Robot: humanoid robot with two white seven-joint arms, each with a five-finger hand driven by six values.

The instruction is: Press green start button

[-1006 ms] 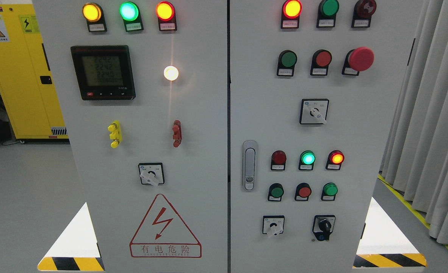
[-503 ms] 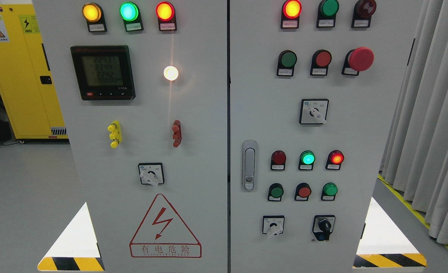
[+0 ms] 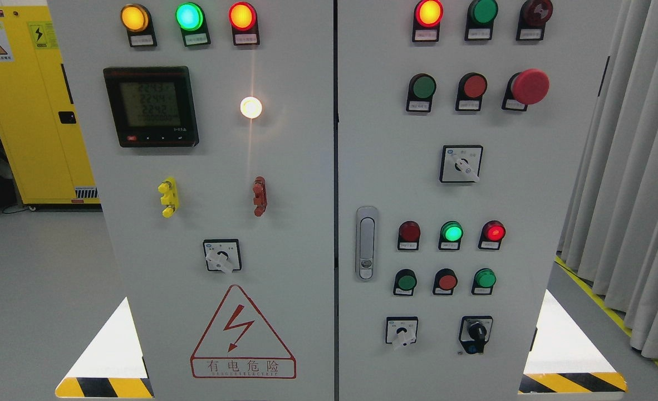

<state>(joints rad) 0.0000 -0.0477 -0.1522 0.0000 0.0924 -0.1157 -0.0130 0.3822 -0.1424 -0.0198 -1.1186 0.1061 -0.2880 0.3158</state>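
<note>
A grey electrical cabinet [image 3: 307, 223] fills the head view, its two doors shut. The right door carries an unlit green push button [image 3: 423, 87] in its upper row, beside a red button [image 3: 474, 86] and a red mushroom stop button [image 3: 530, 86]. Lower down sit two more green buttons [image 3: 406, 282] [image 3: 484, 278] with a red one [image 3: 447, 282] between them. Above these a green lamp [image 3: 452, 231] glows between two red lamps. Neither hand nor arm shows anywhere in the picture.
The left door holds a meter display [image 3: 151, 106], a lit white lamp [image 3: 251, 107], a rotary switch [image 3: 221, 256] and a danger sign [image 3: 242, 334]. A door handle [image 3: 367, 243] sits on the right door. A yellow cabinet [image 3: 28, 106] stands left, grey curtains [image 3: 635, 167] right.
The meter readings flicker and the red lamp on the lower right dims slightly. Nothing else has moved.
</note>
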